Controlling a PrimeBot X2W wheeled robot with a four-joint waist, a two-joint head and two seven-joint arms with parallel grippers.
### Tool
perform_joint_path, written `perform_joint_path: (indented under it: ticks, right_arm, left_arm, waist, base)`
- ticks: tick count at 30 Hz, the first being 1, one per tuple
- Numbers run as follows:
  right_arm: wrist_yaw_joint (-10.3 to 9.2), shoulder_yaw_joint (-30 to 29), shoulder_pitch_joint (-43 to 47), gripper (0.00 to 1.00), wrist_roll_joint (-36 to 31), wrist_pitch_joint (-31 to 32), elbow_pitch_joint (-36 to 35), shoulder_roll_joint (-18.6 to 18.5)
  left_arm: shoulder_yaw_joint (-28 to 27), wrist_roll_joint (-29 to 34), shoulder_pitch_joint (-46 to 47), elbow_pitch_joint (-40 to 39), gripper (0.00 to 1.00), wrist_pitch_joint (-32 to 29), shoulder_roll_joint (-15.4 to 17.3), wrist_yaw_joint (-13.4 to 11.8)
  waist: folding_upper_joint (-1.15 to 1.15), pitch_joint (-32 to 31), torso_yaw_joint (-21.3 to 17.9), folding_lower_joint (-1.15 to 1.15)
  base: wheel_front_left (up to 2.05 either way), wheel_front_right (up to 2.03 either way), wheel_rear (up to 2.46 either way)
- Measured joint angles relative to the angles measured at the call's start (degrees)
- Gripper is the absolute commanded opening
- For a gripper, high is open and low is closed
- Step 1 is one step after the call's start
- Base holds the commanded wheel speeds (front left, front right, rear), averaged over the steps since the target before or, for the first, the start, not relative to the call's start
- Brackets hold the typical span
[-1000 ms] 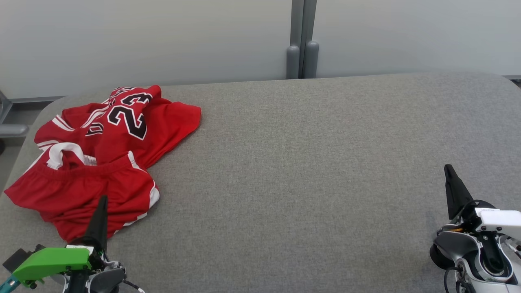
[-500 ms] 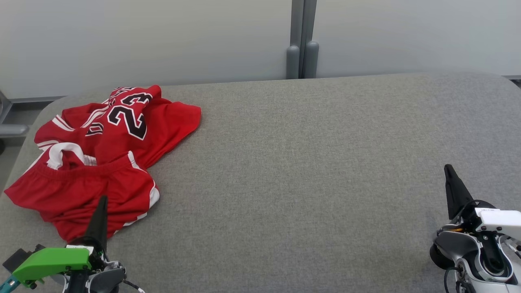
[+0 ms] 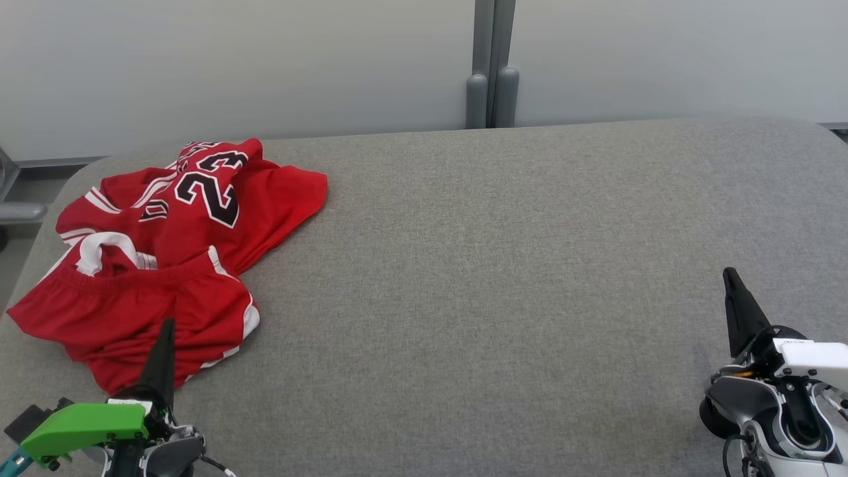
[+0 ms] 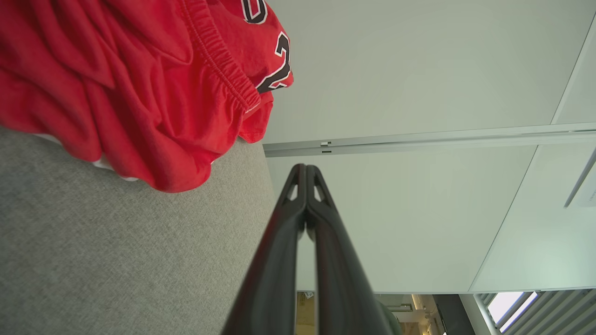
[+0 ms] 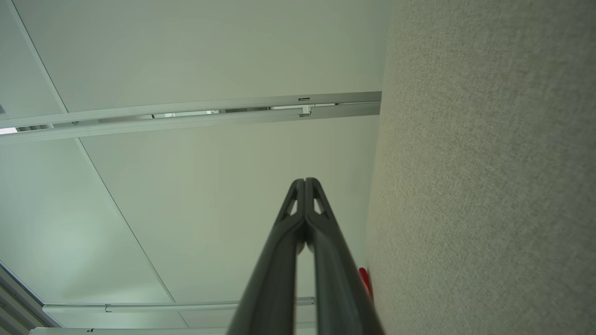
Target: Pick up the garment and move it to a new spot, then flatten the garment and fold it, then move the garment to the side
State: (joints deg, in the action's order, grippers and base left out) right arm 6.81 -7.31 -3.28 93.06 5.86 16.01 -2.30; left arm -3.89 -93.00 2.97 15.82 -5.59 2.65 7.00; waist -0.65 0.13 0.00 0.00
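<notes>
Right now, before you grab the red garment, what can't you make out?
Head view: the garment is bunched, so its own folds hide its underside and shape.
Head view: the left gripper overlaps its near hem; contact cannot be told.
Left wrist view: the garment is cut off by the top and left edges.
Right wrist view: the garment is a red sliver, mostly behind the right gripper.

Left gripper (image 3: 169, 324): long dark tapered fingers, green housing (image 3: 83, 427) behind them. Right gripper (image 3: 729, 273): identical fingers, white cover (image 3: 811, 354), grey wrist shell (image 3: 742, 397)
</notes>
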Motion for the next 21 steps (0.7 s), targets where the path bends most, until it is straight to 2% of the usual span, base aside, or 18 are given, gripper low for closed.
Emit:
perform_joint_path:
  ticks: [21]
  right_arm:
    - [0.00,0.0,0.0,0.00,0.0,0.0,0.0,0.0]
  left_arm:
    - [0.0,0.0,0.0,0.0,0.00,0.0,0.0,0.0]
  waist:
    - [0.00,0.0,0.0,0.00]
  base:
    - [0.00,0.00,0.00]
